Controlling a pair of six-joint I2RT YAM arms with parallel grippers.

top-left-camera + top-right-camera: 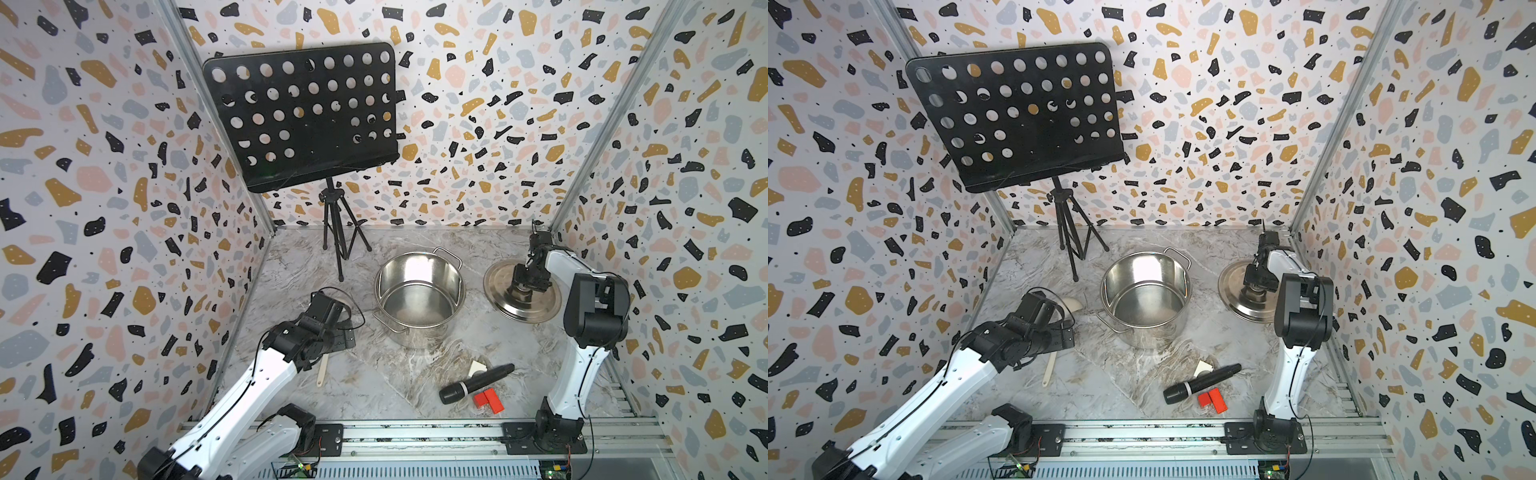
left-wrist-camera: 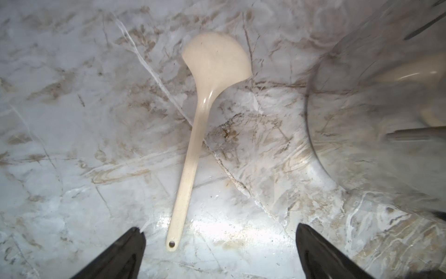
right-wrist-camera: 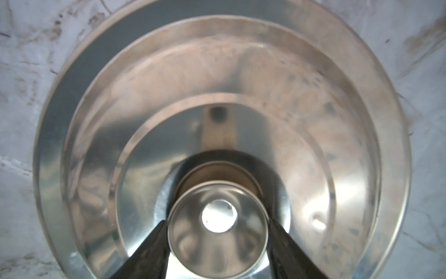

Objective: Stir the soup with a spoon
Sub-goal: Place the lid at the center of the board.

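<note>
1. Left gripper (image 2: 218,228): the jaws stand wide apart and hold nothing. It hangs above the table (image 2: 72,120). The holed end of the spoon (image 2: 193,149) lies between the 2 fingers, nearer one of them. The spoon rests flat, its bowl pointing away from the gripper. The pot (image 1: 415,270) stands just beyond the spoon on the side toward the other arm.

2. Right gripper (image 3: 217,221): the 2 fingers flank the knob (image 3: 218,241) of the lid (image 3: 217,72). It cannot be told whether they clamp it or stand just clear. The lid lies on the table beside the pot, apart from it.

3. Progress, as judged: the pot is uncovered, so access is prepared. The spoon is not yet grasped. Grasping, lifting, lowering into the pot and stirring are all left to do. No liquid can be made out in the pot.

4. View differences: the left wrist view shows the whole spoon. In both top views the left arm hides its middle, and a top view shows the bowl (image 1: 1073,305). Only the right wrist view shows the knob between the fingers. Only the top views show the pot interior.
</note>
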